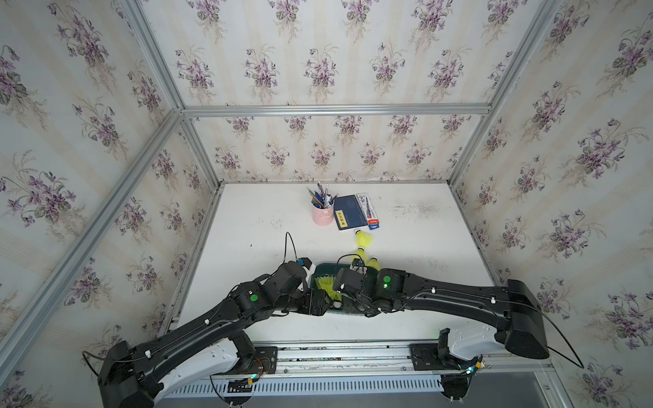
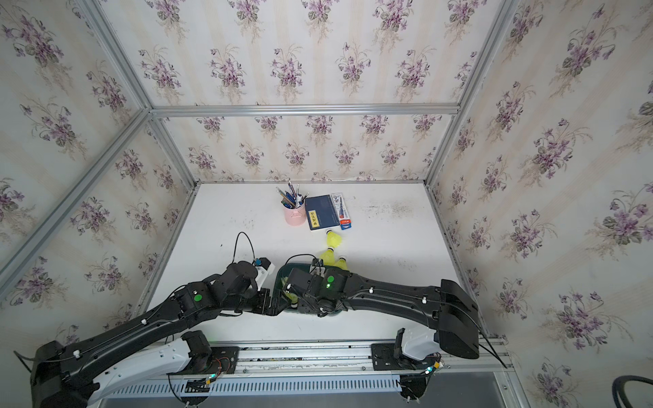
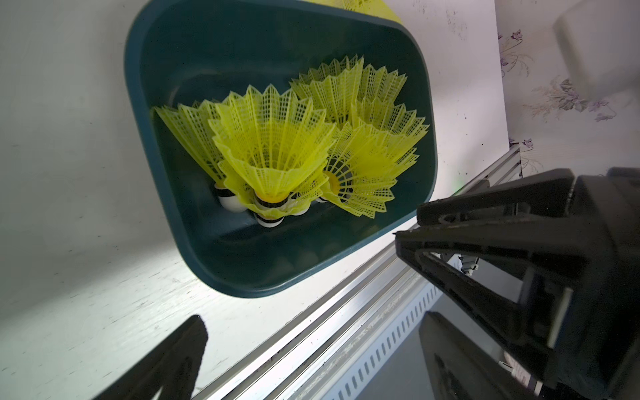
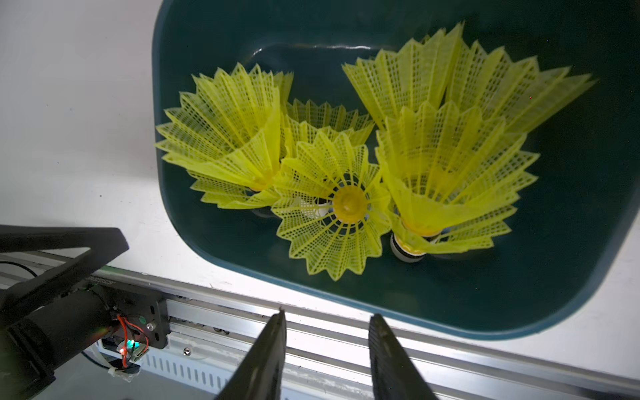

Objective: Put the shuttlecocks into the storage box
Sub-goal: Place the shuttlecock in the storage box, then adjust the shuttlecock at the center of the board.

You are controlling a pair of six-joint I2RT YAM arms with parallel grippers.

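Violet-sprigged wallpaper closes round a white tabletop (image 1: pixel 265 219), and near its front edge sits the storage box (image 1: pixel 321 268) with both arms bent over it. Several shuttlecocks (image 4: pixel 332 207) lie inside, crowded toward the near wall with their white tips low and their skirts fanned up and leaning on one another. I'd put that down to the heavy tips and the cones catching on each other.

The right jaws stand part-way apart above the near rim with nothing between them. The left jaws are spread wide beside the box, also empty. So neither arm seems to be carrying anything now.

From above, the arms hide most of the box and only a sliver of yellow shows. Both top views do show what the wrist cameras barely catch: three more shuttlecocks on the tabletop just beyond the far rim, one (image 1: pixel 364 239) farther out and two (image 1: pixel 374 263) close to the box. They also show a pink pen cup (image 1: pixel 323 214) and a blue notebook (image 1: pixel 348 212) farther back. The wrist views give the pile itself and the box's bare floor (image 4: pixel 571 242), which looks roomy enough for the rest.
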